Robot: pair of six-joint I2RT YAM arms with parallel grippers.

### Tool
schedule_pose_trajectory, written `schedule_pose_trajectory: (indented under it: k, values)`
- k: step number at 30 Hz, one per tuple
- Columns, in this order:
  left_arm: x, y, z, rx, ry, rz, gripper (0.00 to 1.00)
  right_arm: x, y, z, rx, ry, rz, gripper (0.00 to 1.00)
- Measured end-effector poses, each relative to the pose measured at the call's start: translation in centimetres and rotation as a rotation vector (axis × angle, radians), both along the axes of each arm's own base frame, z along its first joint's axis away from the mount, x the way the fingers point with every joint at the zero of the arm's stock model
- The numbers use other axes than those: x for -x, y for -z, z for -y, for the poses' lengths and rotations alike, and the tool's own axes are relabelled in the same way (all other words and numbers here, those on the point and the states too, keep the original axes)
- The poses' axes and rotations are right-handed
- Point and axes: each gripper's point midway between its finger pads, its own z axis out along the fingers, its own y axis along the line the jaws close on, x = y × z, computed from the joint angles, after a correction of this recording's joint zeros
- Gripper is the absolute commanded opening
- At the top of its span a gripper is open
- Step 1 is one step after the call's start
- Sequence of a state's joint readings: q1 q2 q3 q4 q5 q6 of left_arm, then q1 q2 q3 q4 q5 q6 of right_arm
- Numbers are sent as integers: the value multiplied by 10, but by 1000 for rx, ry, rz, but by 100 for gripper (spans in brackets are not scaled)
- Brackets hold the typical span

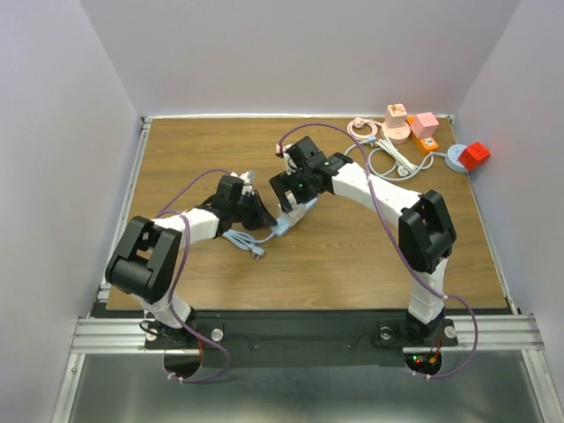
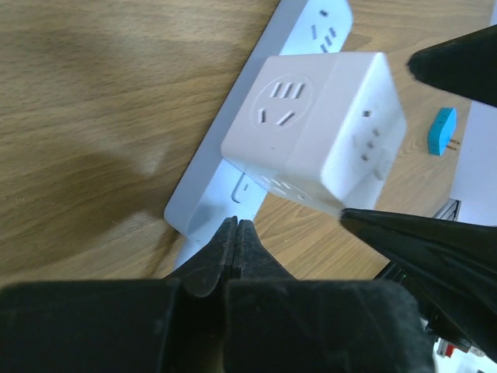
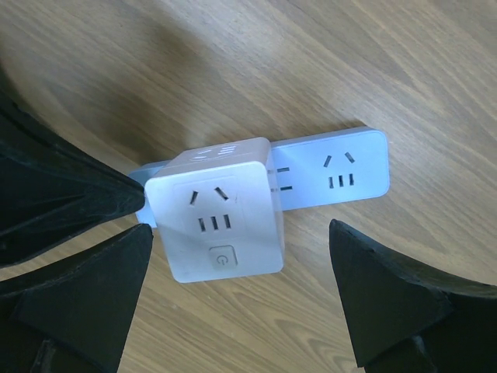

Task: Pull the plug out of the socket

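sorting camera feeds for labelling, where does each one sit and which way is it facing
top: above and behind the bases, looking down at the table; both whole arms show.
left wrist: on the left arm, looking past its shut left gripper at the power strip and cube adapter.
right wrist: on the right arm, looking down through its open right gripper straddling the adapter.
shared: both wrist views show the adapter plugged into the strip.

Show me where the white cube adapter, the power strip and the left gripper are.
white cube adapter [image 3: 217, 214]: right wrist view, its upper face.
power strip [image 3: 342, 167]: right wrist view, its free socket.
left gripper [image 2: 235, 227]: left wrist view, closed fingertips.
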State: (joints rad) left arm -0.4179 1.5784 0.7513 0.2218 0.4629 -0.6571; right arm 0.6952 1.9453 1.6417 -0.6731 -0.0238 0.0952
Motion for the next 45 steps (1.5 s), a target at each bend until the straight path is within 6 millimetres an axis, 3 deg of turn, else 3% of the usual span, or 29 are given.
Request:
schedule_pose_trajectory:
  k: [4,14,17,18,20,22,38,40,45]
  values:
    - [2,15,3,1,12,-39,0,1,4,-1,13,-23,1,100]
    - [-13,14,14,39,34,-15,0,-4,43,-12,59,-52,-55,97]
    - [-17,15,15,46,37,-17,0,-3,42,-12,58,-54,-61,79]
    - [-17,15,14,47,37,-18,0,-3,42,-13,57,-54,-61,56]
    - [-17,15,14,46,36,-16,0,-1,42,-15,44,-63,-71,22]
    - [-18,16,15,48,38,-11,0,-1,41,-16,49,-65,-65,0]
    - [-13,21,24,72,42,54,0,3,31,2,110,117,-110,1]
    - [-15,21,28,73,35,70,0,-6,12,0,88,151,-71,0]
    - [-18,20,36,79,34,98,0,-34,-73,-7,-63,230,113,0]
